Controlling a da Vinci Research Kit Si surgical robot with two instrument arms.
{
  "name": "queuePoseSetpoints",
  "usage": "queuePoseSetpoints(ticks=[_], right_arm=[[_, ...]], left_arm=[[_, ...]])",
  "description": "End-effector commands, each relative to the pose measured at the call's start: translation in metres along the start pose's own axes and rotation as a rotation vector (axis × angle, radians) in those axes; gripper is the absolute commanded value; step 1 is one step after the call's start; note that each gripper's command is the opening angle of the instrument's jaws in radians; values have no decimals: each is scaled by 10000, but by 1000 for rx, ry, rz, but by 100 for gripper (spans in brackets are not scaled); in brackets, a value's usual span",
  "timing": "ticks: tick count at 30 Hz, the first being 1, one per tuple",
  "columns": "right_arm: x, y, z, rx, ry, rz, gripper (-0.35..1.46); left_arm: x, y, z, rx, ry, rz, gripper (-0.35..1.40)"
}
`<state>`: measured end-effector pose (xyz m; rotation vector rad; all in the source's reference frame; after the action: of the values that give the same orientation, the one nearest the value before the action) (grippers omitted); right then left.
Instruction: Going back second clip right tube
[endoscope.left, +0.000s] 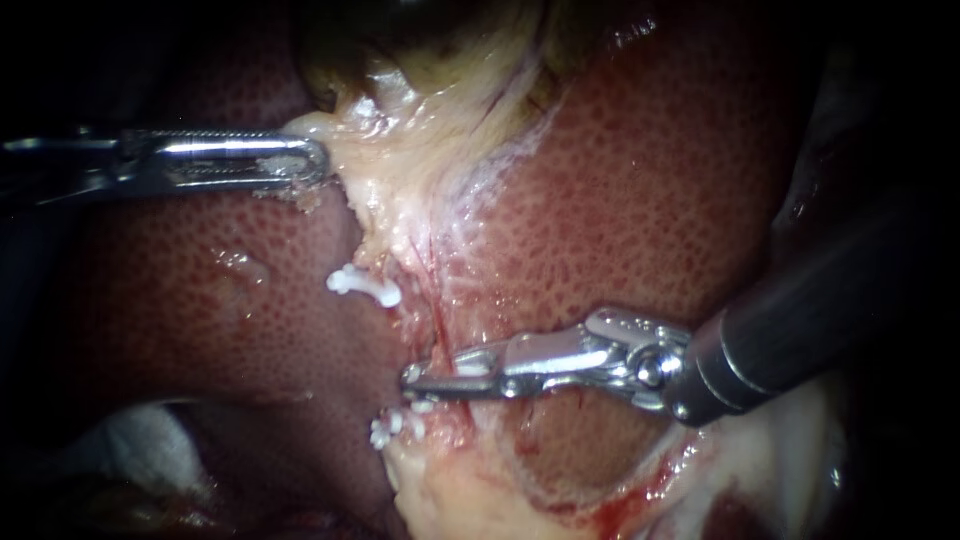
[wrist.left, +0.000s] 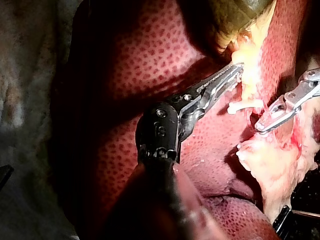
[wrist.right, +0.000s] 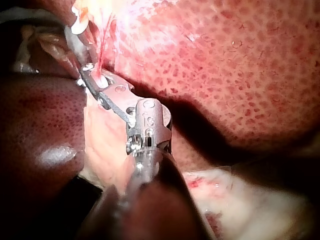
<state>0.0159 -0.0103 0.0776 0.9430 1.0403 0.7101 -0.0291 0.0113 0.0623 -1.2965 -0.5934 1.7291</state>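
Two white clips sit on the tube (endoscope.left: 432, 320), an upper clip (endoscope.left: 362, 283) and a lower clip (endoscope.left: 395, 427), so clipping looks done, yet the right instrument (endoscope.left: 412, 378) is not yet withdrawn, its claw closed on a further white clip between them, while the left instrument (endoscope.left: 318, 165) has its claw closed on pale tissue (endoscope.left: 400, 180) beneath the gallbladder (wrist.left: 240, 12).

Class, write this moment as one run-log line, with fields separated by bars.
left instrument: jaws shut on pale tissue | right instrument: jaws closed on a further clip between upper clip and lower clip
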Motion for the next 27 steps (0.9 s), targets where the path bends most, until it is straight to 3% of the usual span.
queuePoseSetpoints(ticks=[1,10,11,13,16,21,27], right_arm=[[0,1,-1,-4,-5,0,-35],[0,1,-1,-2,-9,0,-35],[0,1,0,-4,-11,6,-22],[1,1,2,-2,-12,-112,19],[5,3,7,-8,-7,-164,43],[8,8,8,-76,21,-214,49],[15,12,-3,-89,25,-236,49]], left_arm=[[0,0,0,1,0,1,-35],[-1,0,0,1,0,1,-35],[-1,0,0,1,0,1,-35],[-1,0,0,1,0,1,-35],[-1,0,0,1,0,1,-35],[-1,0,0,1,0,1,-35],[-2,0,0,1,0,1,-35]])
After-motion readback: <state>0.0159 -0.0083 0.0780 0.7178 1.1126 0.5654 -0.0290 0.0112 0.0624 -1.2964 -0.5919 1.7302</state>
